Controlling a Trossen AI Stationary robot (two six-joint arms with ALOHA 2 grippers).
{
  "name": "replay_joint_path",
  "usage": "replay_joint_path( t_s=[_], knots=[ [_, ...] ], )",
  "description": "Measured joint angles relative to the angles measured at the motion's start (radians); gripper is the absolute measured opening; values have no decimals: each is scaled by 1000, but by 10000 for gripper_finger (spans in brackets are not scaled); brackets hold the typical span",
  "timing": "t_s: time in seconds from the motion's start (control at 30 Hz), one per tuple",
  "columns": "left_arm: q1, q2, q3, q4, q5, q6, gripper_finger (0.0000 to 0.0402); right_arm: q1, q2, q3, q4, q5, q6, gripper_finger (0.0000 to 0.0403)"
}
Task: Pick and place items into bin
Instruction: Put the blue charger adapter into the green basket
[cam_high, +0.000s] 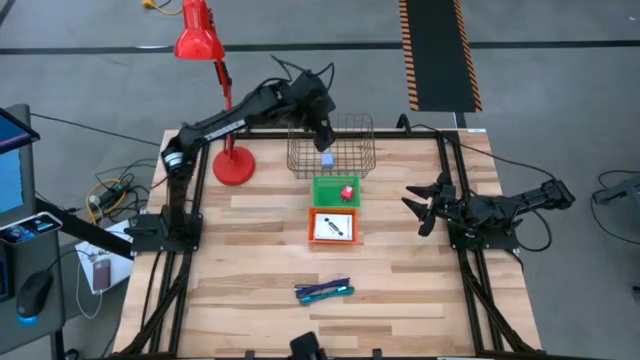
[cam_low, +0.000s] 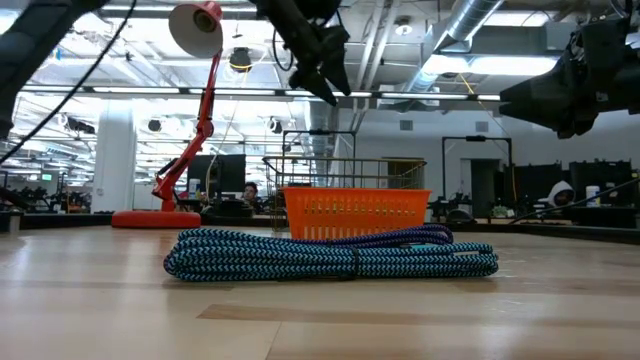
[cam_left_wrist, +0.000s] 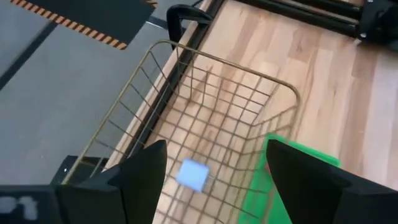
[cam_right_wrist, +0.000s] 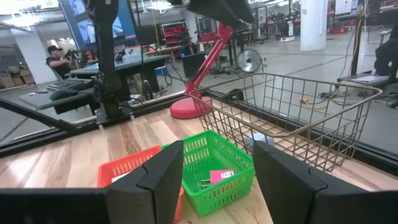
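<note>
Done so far: you have one small pale blue block lying on the floor of the wire bin; the left wrist view shows it there, free of the gripper.
Left gripper: it hangs over the wire bin with its jaws spread wide and nothing between them, well above the bin in the low view.
Right gripper: your waiting arm sits at the right side of the worktop, jaws partly open and holding nothing, facing the baskets.
Left to do, green basket: a small red block lies in it, just in front of the wire bin.
Left to do, orange basket: a white card with a black mark lies flat in it, touching the green basket's near side.
Left to do, cords: a blue and green bundle lies loose on the worktop, well apart from the baskets, toward the front edge.
Progress: by my reckoning you are early on, one item in and at least three places to clear.
In the way: the red desk lamp stands just beside the bin on the left arm's side; mind its stem when you swing back.
Basket walls: you will likely need to reach down from above for the card and red block.
</note>
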Motion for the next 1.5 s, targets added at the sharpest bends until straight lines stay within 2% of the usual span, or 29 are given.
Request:
replay_joint_path(
  t_s=[0.3,0.63,1.2,1.5],
  knots=[
    [44,162,129,-92,28,73,265,0,0,0,0,0,0,187],
    [47,266,131,-152,20,147,265,0,0,0,0,0,0,187],
    [46,403,132,-155,17,265,265,0,0,0,0,-1,0,187],
    [44,410,124,-141,18,349,265,0,0,0,0,0,0,187]
  ],
)
